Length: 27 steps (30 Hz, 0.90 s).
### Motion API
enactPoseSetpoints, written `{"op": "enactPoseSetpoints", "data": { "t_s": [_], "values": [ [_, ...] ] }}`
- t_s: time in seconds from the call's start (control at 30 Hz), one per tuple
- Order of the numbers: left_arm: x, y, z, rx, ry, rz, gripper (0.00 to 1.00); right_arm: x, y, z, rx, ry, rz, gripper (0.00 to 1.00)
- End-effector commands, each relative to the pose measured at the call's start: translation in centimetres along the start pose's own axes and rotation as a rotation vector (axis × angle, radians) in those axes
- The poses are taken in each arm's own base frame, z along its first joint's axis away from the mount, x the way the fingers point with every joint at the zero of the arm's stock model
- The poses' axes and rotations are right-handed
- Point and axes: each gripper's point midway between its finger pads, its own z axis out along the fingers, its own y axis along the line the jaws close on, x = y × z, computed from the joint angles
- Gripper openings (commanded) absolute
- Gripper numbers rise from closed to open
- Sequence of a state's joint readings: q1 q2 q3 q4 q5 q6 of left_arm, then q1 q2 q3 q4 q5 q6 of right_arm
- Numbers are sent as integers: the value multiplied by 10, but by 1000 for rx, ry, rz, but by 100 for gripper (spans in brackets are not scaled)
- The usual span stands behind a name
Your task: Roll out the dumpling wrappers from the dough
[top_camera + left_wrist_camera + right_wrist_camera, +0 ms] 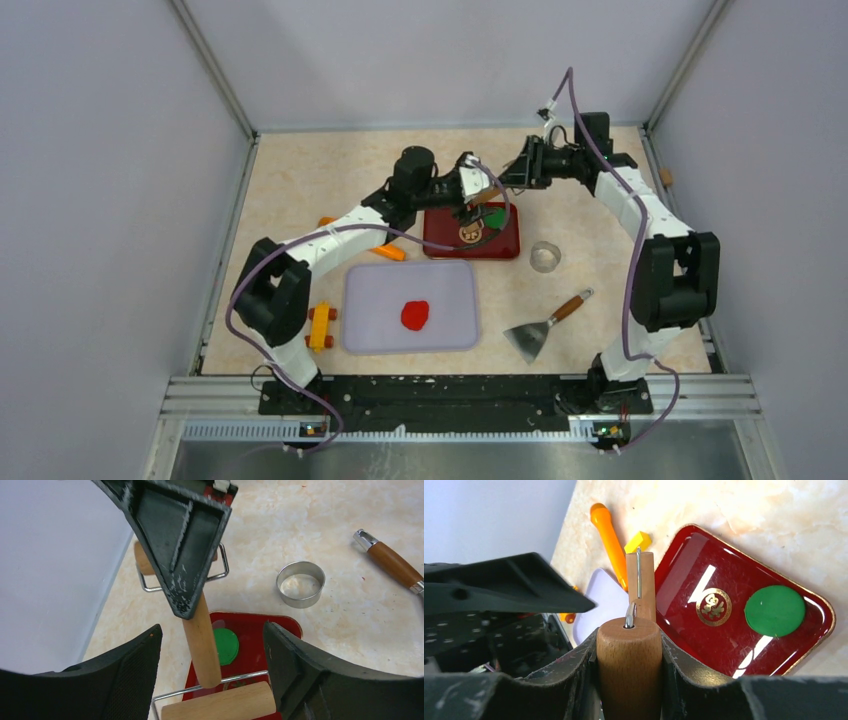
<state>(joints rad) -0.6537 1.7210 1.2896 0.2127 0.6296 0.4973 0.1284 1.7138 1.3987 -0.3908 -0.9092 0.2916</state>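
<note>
- A yellow tool (320, 327) with orange knobs lies just left of the board (370, 300), near the left arm's base.
- An orange tool (388, 251) lies just beyond the board's far edge, under the left arm.
- The lilac board sits near the front of the table, between the two arms.
- The dough (415, 315) is a small, flattened red lump lying near the middle of the board, well apart from both grippers.
- The left gripper (212, 630) hangs over the red tray (505, 245), behind the board. Its fingers (125, 680) are spread wide on either side of the roller (201, 645) and grip nothing.
- The roller is wooden, with a straight handle and wire frames. In the left wrist view one barrel shows at each end of the handle.
- A green disc (774, 610) lies flat in the tray, toward its right end as the top camera sees it.
- The right gripper (629, 650) meets the left one above the tray. Its fingers (679, 670) are clamped on the wooden handle of the roller, holding it above the tray.
- A metal ring (545, 257) stands on the table just right of the tray.
- A scraper (545, 328) with a wooden handle lies right of the board, nearer the front than the ring.
</note>
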Motion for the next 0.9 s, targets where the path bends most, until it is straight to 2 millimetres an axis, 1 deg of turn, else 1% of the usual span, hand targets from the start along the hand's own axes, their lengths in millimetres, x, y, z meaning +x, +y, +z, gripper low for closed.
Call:
{"op": "enactPoseSetpoints", "data": {
  "t_s": [0.0,0.1,0.17,0.23,0.27,0.4,0.5,0.57,0.6,0.67,0.7,0.73,0.77,0.8,0.83,0.87],
  "values": [
    [-2,15,10,-31,-7,74,76,-38,43,-24,-81,-128,-78,0],
    [16,19,12,-58,44,84,73,-39,48,-27,-95,-141,-91,0],
    [22,22,14,-71,57,89,72,-39,52,-29,-107,-142,-100,0],
    [23,24,17,-82,51,84,70,-38,54,-29,-120,-136,-107,0],
    [24,24,18,-82,48,78,66,-38,55,-30,-124,-133,-109,0],
    [23,22,23,-69,52,72,39,-36,55,-30,-129,-129,-105,0],
    [19,20,20,-68,50,68,22,-34,54,-30,-120,-120,-97,0],
    [17,18,19,-67,54,58,3,-32,57,-29,-104,-107,-120,0],
    [17,16,18,-62,58,52,0,-30,59,-29,-98,-97,-137,0],
    [18,11,15,-50,65,39,0,-23,64,-28,-112,-64,-165,0],
    [18,7,11,-41,66,35,0,-20,65,-28,-115,-46,-177,7],
    [19,3,7,-29,67,32,0,-16,64,-27,-112,-23,-169,20],
    [17,-2,3,-18,65,30,0,-12,63,-27,-108,4,-158,26],
    [18,-8,-3,-9,65,23,0,-8,62,-26,-104,30,-147,35],
    [18,-12,-8,-3,68,8,0,-1,60,-26,-99,70,-117,42],
    [18,-15,-12,-4,69,-10,0,4,58,-24,-93,98,-103,46]
  ]
}}
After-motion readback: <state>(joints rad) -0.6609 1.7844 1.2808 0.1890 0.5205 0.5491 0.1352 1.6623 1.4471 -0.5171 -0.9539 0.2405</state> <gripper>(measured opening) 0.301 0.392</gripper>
